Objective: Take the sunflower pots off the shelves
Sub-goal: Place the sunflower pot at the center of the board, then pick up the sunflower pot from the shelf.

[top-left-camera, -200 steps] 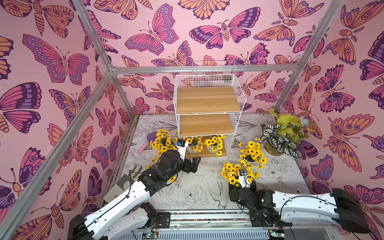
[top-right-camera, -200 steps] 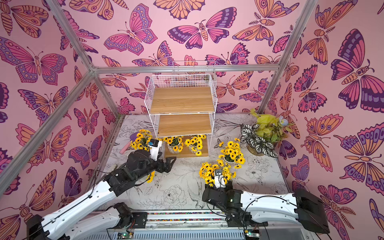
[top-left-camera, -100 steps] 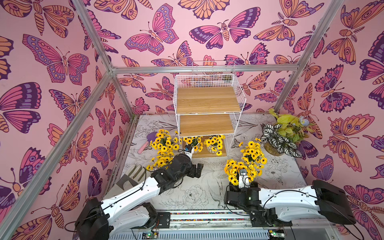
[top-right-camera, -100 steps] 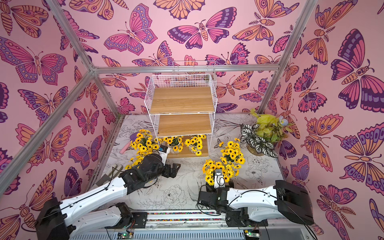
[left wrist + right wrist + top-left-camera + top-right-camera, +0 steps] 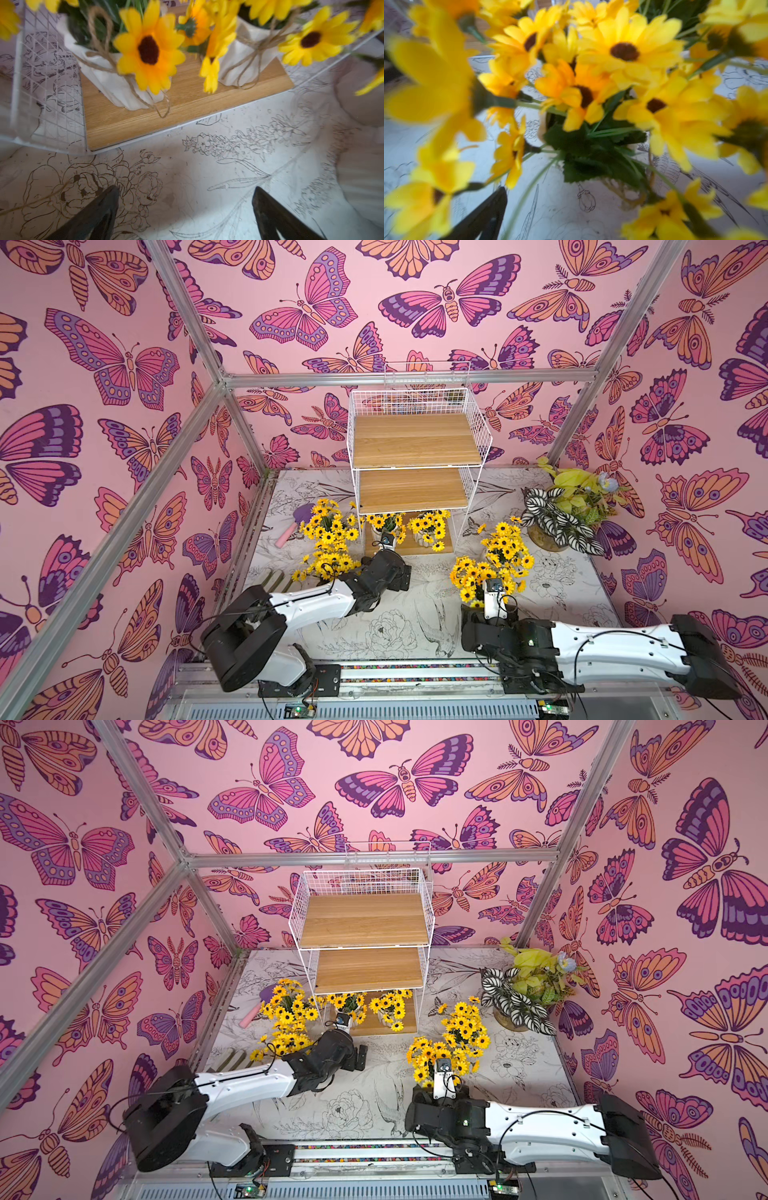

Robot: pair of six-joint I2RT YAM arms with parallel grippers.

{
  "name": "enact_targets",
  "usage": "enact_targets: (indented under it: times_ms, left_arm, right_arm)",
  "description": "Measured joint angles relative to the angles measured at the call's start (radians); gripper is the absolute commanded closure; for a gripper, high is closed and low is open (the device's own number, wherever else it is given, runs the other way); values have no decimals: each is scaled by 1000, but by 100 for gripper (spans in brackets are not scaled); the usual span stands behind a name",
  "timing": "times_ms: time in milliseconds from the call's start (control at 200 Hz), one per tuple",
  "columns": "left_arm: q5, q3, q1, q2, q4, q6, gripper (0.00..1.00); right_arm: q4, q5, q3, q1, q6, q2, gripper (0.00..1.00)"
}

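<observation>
Four sunflower pots (image 5: pixel 478 576) stand on the bench (image 5: pixel 399 614), two off each side of the shelves (image 5: pixel 415 439). The right end effector (image 5: pixel 484 605) sits under the nearest bunch. Blossoms hide its opening, so its state cannot be told. Farther in, the left end effector (image 5: pixel 186 188), spread wide and empty, faces the shelves' bottom board (image 5: pixel 187 108), where two more pots stand side by side. It should probably enter low, straddle the pot beside the wire side (image 5: pixel 52 83) below its blooms, and avoid that grid.
</observation>
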Motion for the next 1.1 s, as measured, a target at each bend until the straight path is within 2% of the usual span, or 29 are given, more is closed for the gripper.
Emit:
enact_targets:
  times_ms: [360, 661, 1102]
  left_arm:
    - [-150, 38, -2, 167, 154, -22, 0]
    - [-216, 72, 23, 293, 287, -18, 0]
    - [-247, 146, 95, 409, 415, 16, 0]
  right_arm:
    - [1, -115, 59, 86, -150, -27, 1]
    - [48, -170, 138, 87, -258, -8, 1]
    - [75, -184, 142, 87, -287, -24, 1]
